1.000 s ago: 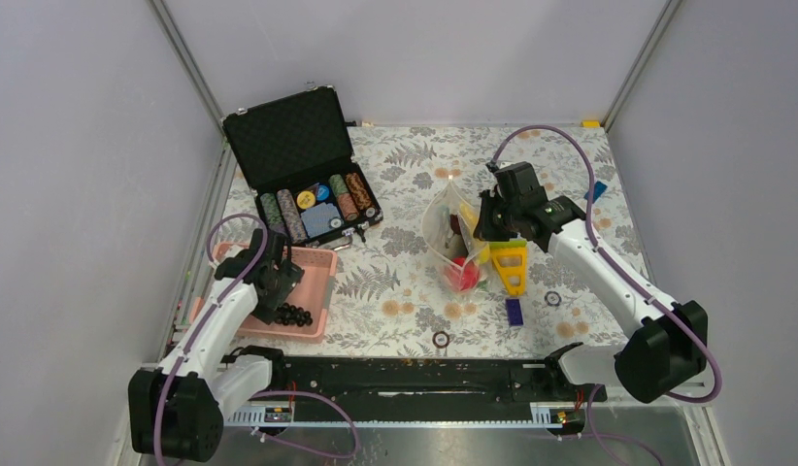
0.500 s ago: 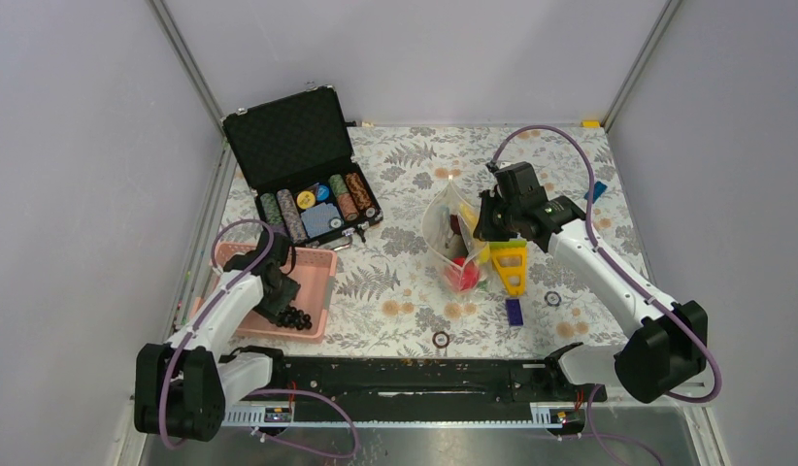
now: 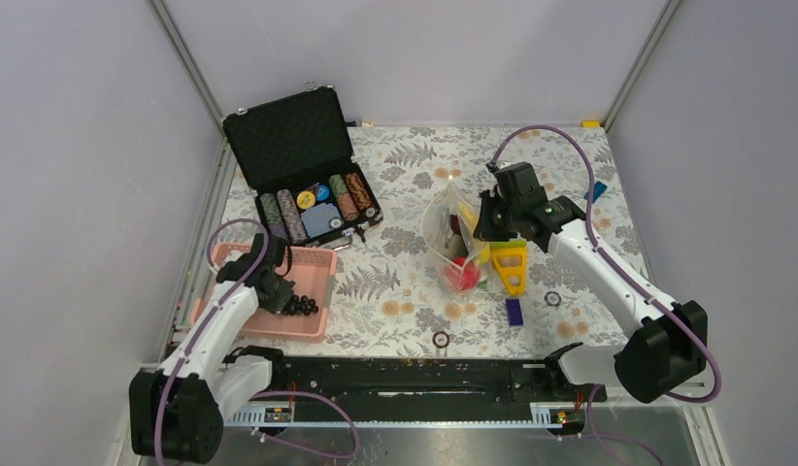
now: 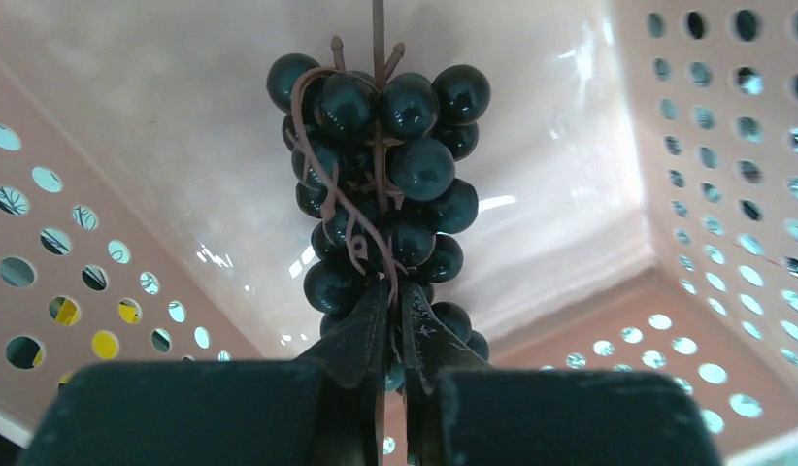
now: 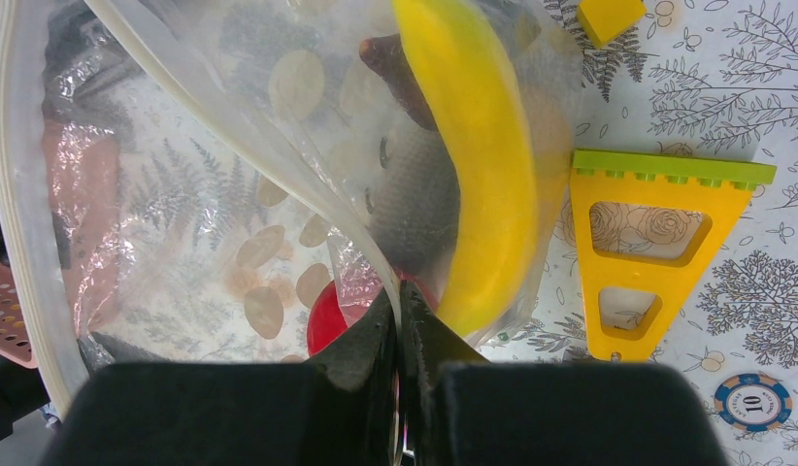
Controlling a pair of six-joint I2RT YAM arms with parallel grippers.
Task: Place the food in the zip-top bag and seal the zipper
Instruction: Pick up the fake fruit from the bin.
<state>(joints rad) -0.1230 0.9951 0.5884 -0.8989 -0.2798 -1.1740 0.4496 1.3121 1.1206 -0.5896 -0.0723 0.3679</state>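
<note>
Left gripper point(image 4: 395, 291), clenched on dark grape bunch point(image 4: 385, 175) inside pink basket point(image 4: 706, 194); right gripper point(image 5: 400, 296) pinching zip-top bag point(image 5: 182, 214) mouth open, banana point(image 5: 482, 165) and red fruit point(image 5: 327, 320) already bagged; bunch yet to transfer, zipper point(image 5: 16, 214) unsealed, sealing judged outstanding

Pink basket point(image 3: 315, 279), chip case point(image 3: 296, 155), yellow triangle point(image 3: 512, 265).

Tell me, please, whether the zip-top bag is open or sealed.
Open: the zipper's two strips gape wide apart in the right wrist view, with the right tool pinching one strip.
</note>
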